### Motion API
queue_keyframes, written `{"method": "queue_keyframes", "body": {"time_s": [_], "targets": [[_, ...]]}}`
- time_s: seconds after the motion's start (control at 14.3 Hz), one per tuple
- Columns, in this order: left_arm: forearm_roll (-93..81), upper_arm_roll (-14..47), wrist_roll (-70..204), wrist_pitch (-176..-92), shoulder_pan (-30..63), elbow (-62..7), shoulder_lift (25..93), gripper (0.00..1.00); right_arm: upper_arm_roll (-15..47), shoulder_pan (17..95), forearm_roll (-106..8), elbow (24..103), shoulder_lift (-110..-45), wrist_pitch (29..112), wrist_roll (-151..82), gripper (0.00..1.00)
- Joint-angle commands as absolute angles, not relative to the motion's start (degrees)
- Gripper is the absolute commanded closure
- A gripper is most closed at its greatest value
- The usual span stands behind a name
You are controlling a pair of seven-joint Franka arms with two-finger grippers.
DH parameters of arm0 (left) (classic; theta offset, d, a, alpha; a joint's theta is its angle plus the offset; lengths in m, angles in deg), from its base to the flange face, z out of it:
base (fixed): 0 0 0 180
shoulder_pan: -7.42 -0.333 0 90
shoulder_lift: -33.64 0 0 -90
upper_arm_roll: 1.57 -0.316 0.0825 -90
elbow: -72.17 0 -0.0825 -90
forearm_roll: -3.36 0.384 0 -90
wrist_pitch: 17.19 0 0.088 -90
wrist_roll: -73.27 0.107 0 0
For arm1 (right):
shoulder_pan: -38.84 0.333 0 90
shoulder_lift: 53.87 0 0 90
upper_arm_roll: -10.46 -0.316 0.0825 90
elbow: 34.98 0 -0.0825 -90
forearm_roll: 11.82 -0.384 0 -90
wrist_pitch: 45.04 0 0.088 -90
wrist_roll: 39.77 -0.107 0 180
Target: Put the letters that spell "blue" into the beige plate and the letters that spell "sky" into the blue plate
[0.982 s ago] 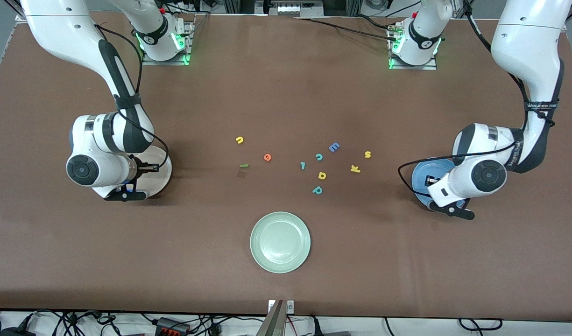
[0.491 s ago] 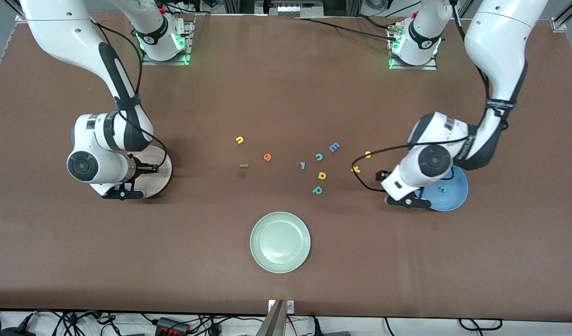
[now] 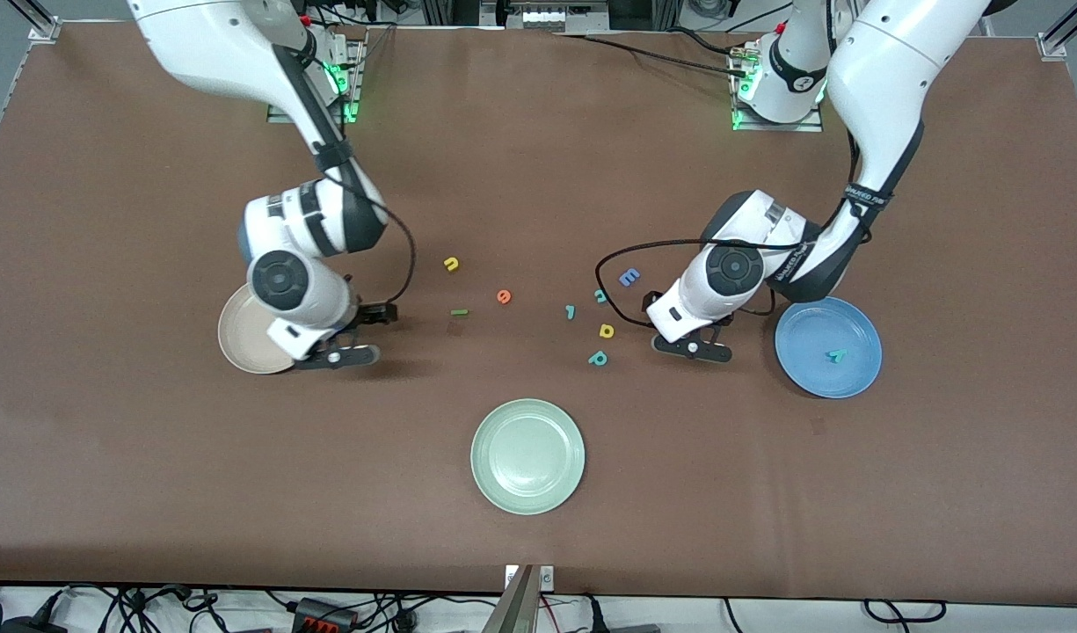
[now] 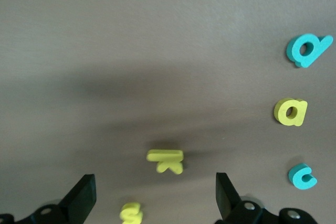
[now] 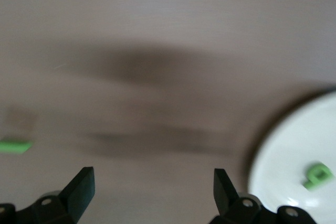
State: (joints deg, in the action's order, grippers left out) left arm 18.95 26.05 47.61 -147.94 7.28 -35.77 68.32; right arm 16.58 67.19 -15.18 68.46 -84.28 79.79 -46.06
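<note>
Jaws of both grippers stand wide apart and hold nothing. Left gripper (image 4: 152,200), seen in its own wrist view, hangs low over the table (image 3: 538,176) with the yellow k (image 4: 166,161) lying between the lines of its two fingers, just ahead of the tips, and the yellow s (image 4: 130,213) nearer to the palm, closer to one finger than the other; the yellow a-shaped letter (image 4: 290,112), the teal c (image 4: 302,176) and the teal p (image 4: 307,50) lie outside the jaws and are not wanted. Right gripper (image 5: 149,195) hovers over bare table beside the beige plate (image 5: 294,156), where a green letter (image 5: 317,176), probably the b, already lies; the thin light-green l (image 5: 14,146) sits outside the jaws to the side away from the plate. In the front view the yellow u (image 3: 451,264) and orange e (image 3: 503,296) remain on the table between the two grippers, and the teal y (image 3: 835,356) rests in the blue plate (image 3: 827,346), well apart from the left gripper. These foam letters are judged very light, soft and slightly springy, not fragile, with a matte skin that should not slip; being thin and flat, each is best pinched across its narrow width with the fingertips brought right down to the tabletop, since a high or off-centre pinch could flip or flick it away.
</note>
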Motion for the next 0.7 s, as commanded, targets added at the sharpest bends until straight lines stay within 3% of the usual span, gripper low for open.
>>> {"method": "queue_keyframes", "body": {"time_s": [0.0,0.49,0.63], "targets": [[19.97,26.3,46.99,-151.48,6.71,-37.25,69.58,0.0,15.74,70.56,-16.13,68.47,-85.07,82.48,-33.48,0.0],[24.7,26.03,47.78,-153.77,6.1,-37.16,71.52,0.0,12.31,71.1,-16.22,68.82,-87.97,89.24,-5.45,0.0],[25.77,26.03,47.78,-154.82,5.92,-37.16,72.48,0.05,11.44,71.1,-16.22,68.91,-88.5,90.66,-0.94,0.0]]}}
